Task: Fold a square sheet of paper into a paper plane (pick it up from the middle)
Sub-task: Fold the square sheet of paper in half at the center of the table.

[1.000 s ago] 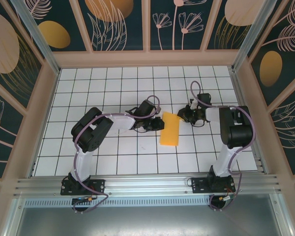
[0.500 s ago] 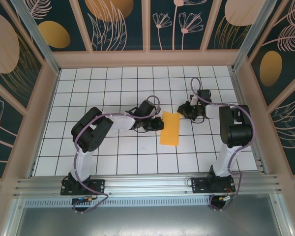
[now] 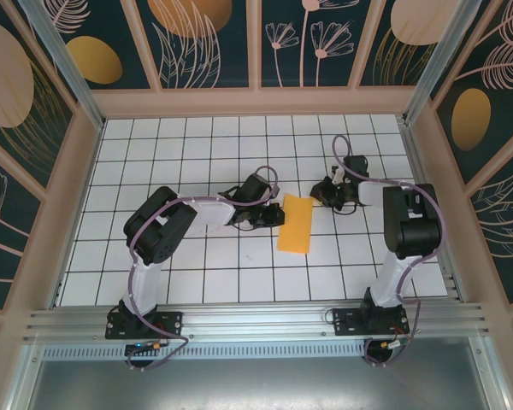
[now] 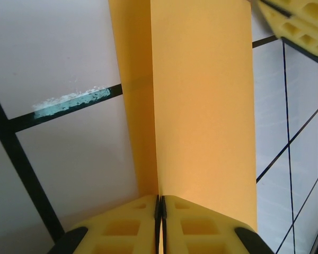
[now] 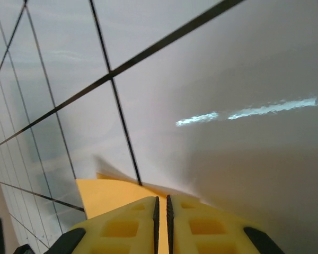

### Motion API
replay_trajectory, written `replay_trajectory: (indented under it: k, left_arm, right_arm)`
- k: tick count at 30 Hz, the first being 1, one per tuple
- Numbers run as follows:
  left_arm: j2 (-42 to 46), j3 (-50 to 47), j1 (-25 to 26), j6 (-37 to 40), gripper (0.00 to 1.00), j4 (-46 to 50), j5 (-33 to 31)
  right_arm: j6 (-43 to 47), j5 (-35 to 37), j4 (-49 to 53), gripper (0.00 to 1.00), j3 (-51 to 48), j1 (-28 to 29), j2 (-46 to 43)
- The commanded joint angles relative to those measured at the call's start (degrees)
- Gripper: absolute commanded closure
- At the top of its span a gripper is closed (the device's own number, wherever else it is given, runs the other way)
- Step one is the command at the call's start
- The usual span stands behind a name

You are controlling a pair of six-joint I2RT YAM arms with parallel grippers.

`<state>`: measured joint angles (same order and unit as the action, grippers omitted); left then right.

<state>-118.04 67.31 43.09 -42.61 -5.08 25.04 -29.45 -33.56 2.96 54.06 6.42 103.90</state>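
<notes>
The square sheet of paper (image 3: 296,224), folded into a narrow, smooth orange strip, lies mid-table (image 3: 197,154). The left gripper (image 4: 160,203) has its ribbed yellow pads pressed together on the strip's left fold edge. The right gripper (image 5: 161,203) has its pads almost touching over the half-hidden far right corner; whether it grips the paper is unclear.

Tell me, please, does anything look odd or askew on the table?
The paper lies slightly askew to the grid of the table. A pale teal scuff marks one black line beside it. Nothing else stands out.
</notes>
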Motion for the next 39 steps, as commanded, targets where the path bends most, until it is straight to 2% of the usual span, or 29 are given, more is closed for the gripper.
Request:
replay_trajectory:
  k: [1,12,17,21,25,31,39]
  left_arm:
    - [-0.7,0.7,0.4,0.9,0.87,2.6,-0.1]
    - [-0.3,0.9,0.4,1.2,0.87,2.5,0.3]
    - [-0.3,0.9,0.4,1.3,0.87,2.4,0.5]
    - [-0.3,1.1,0.4,1.5,0.87,2.3,0.8]
    - [-0.5,1.2,0.4,1.6,0.87,2.3,1.2]
    - [-0.4,1.4,0.4,1.7,0.87,2.3,1.3]
    - [-0.6,0.9,0.4,1.5,0.87,2.0,1.3]
  right_arm:
    - [1.2,0.7,2.5,0.84,-0.8,0.3,-5.8]
    - [-4.0,-0.9,-1.9,0.82,-20.1,6.1,-21.5]
    - [-5.0,-4.8,-5.3,0.81,-25.3,8.1,-23.2]
    - [-4.1,-6.1,-6.4,0.81,-26.6,10.2,-20.7]
    - [-3.1,0.4,-2.2,0.80,-26.0,10.3,-20.0]
    - [-2.4,0.8,-1.9,0.80,-26.7,10.3,-17.8]
    - [-3.6,-2.8,-1.6,0.80,-27.4,10.4,-26.6]
